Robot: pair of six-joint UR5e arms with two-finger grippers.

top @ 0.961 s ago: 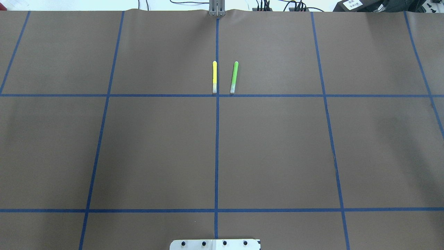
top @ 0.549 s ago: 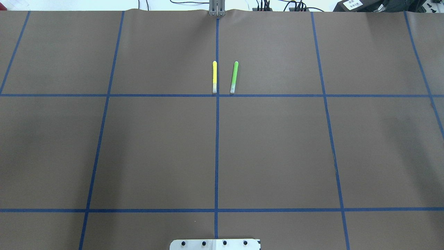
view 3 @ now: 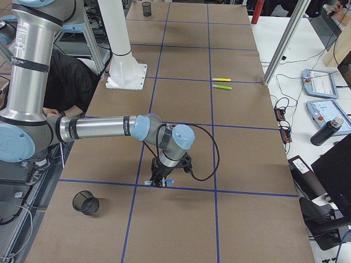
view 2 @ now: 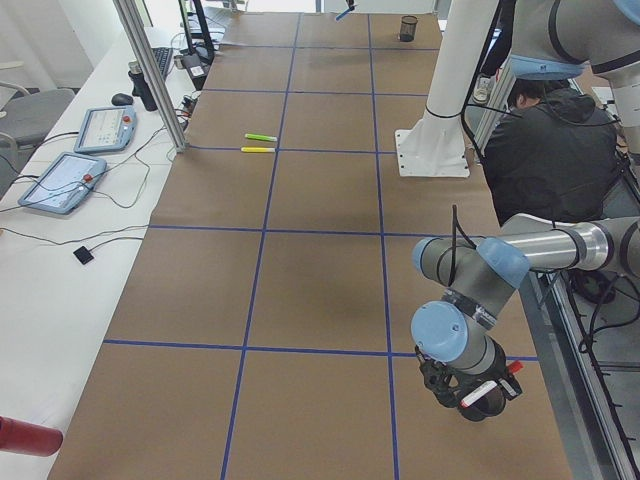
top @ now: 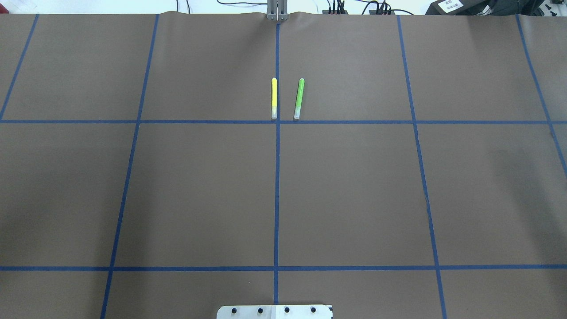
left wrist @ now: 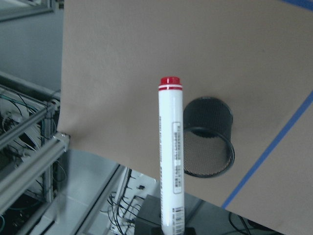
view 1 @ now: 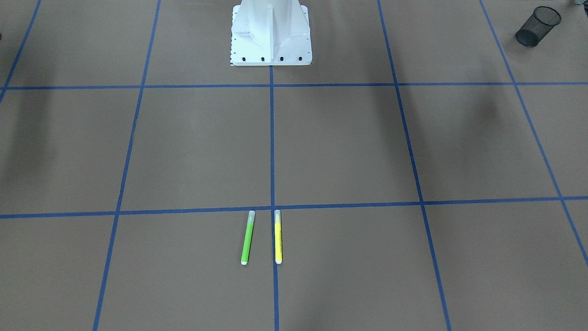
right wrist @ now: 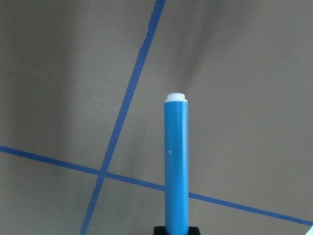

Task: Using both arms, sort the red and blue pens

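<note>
Nothing on my overhead feed has shifted in the last second: the yellow marker (top: 273, 98) and green marker (top: 299, 98) lie side by side, apart, by the centre line. My left arm (view 2: 520, 255) hangs by the table (top: 199, 190) edge, and my right arm (view 3: 104, 127) reaches low over a tape crossing (right wrist: 100, 174). One black mesh cup (left wrist: 209, 122) shows its inner mesh wall on the left wrist feed; a second mesh cup (view 3: 86, 204) stands near the right arm. The left gripper (view 2: 464, 392) is clamped on the red pen (left wrist: 171, 161), a white barrel with a red end. The right gripper (view 3: 159, 179) grips the blue pen (right wrist: 176, 166), bright blue and white-tipped.
</note>
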